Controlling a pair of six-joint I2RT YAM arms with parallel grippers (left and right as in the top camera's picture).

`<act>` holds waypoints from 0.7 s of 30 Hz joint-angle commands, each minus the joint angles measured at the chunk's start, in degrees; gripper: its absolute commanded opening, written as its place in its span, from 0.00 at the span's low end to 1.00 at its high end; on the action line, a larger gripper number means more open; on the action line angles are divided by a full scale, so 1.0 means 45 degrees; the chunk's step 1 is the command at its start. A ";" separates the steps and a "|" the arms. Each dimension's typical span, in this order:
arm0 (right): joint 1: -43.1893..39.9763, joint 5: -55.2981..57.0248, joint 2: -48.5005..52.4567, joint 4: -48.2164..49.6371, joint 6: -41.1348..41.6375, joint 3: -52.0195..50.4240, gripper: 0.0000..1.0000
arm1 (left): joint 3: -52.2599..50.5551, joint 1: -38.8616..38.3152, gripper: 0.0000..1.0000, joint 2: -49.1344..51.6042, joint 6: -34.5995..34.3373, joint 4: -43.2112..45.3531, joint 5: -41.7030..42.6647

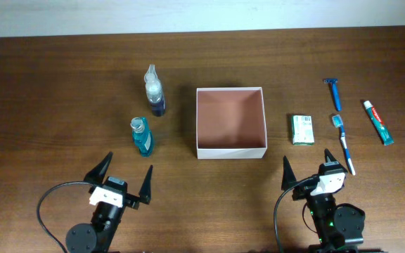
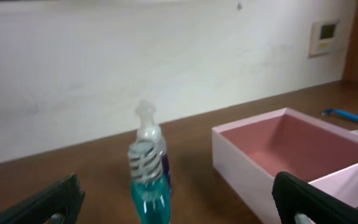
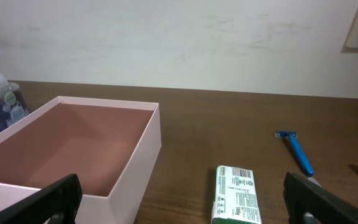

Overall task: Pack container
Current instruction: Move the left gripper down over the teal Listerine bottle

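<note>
The container [image 1: 231,150], a square open box with white walls and a pinkish-brown inside, stands empty at the table's middle; it also shows in the left wrist view [image 2: 247,167] and the right wrist view [image 3: 143,163]. Left of it stand a teal bottle [image 1: 143,137] [image 2: 148,186] and a dark blue spray bottle [image 1: 155,91]. Right of it lie a green-white packet [image 1: 302,129] [image 3: 235,194], a toothbrush [image 1: 344,144], a blue razor [image 1: 335,92] [image 3: 296,151] and a toothpaste tube [image 1: 378,121]. My left gripper [image 1: 124,176] and right gripper [image 1: 308,169] are open and empty near the front edge.
The wooden table [image 1: 62,105] runs back to a white wall [image 3: 179,43]. A black cable [image 1: 44,211] loops beside the left arm's base.
</note>
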 commanded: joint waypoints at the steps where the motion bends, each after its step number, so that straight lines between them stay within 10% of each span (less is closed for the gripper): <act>1: 0.0117 0.0204 -0.0141 -0.0005 -0.0049 -0.0117 0.99 | 0.0631 0.0044 0.99 -0.0087 0.0165 0.0010 0.0602; 21: 0.0117 0.0204 -0.0141 -0.0005 -0.0049 -0.0117 0.99 | 0.8655 0.0044 0.99 0.7033 0.0369 -0.3483 0.3721</act>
